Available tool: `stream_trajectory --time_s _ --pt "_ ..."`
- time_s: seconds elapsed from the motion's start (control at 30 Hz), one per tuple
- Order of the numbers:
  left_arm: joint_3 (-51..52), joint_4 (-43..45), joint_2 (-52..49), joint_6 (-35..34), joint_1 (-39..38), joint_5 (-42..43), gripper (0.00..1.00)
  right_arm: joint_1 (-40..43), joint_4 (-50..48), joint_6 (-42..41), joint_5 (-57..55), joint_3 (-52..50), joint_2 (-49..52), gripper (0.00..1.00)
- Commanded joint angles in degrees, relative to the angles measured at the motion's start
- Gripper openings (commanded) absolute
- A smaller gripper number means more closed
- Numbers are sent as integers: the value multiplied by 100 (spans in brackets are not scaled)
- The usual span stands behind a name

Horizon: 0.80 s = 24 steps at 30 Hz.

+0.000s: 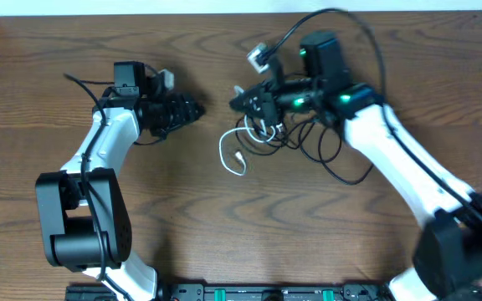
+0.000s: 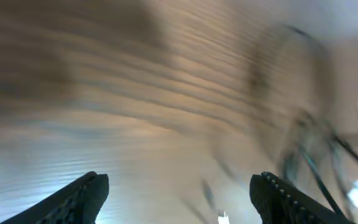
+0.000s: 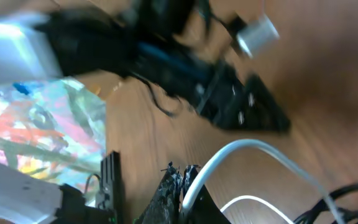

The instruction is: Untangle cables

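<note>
Left gripper (image 1: 192,109): I am holding it low over the wooden table (image 1: 224,234), pointing toward the tangle. The jaws are standing spread, with nothing between them. The left wrist view is blurring badly; only my two dark fingers (image 2: 86,196) and some cable strands at the right edge are showing.

Right gripper (image 1: 239,100): I am reaching it in from the opposite side, tip facing the left gripper, the two near each other but apart. In the right wrist view its jaws (image 3: 179,193) are pressing together on the white cable (image 3: 247,146), which is arching out from the tips.

White cable (image 1: 223,150) is looping on the table just below my right gripper. Black cable (image 1: 299,138) is lying in loose overlapping coils under my right arm, crossing the white one.
</note>
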State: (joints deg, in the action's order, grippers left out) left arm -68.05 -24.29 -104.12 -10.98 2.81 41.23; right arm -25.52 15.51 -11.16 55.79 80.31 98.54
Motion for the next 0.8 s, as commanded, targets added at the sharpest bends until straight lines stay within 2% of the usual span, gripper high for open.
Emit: stream_trajectory --time_s 0.0,0.07,0.33,0.47,0.53,0.63,0.7,0.73,0.77 --pt "24 -22 -48 1351 13 2846 77 33 61 -42 -129 26 -83 1" --pt "24 -24 -48 1510 11 3427 78 24 160 -42 -317 24 -61 1" --pt "24 -240 -48 1725 -17 3912 78 37 269 -37 -986 24 -26 1" --pt "24 -254 -48 1731 -94 3425 77 52 256 -72 -1045 24 -26 1" --pt "24 -258 -48 1552 -197 2883 77 50 219 -160 -1047 24 -26 1" --pt "24 -179 -48 1333 -376 2684 78 24 144 -219 -1045 24 -26 1" --pt "24 17 -48 968 -555 2531 77 -39 42 -354 -1043 24 -26 1" --pt "24 129 -48 459 -667 2028 77 -120 -7 -387 -1001 24 -26 1" --pt "24 138 -48 289 -713 1792 77 -162 -11 -387 -975 24 -26 1"
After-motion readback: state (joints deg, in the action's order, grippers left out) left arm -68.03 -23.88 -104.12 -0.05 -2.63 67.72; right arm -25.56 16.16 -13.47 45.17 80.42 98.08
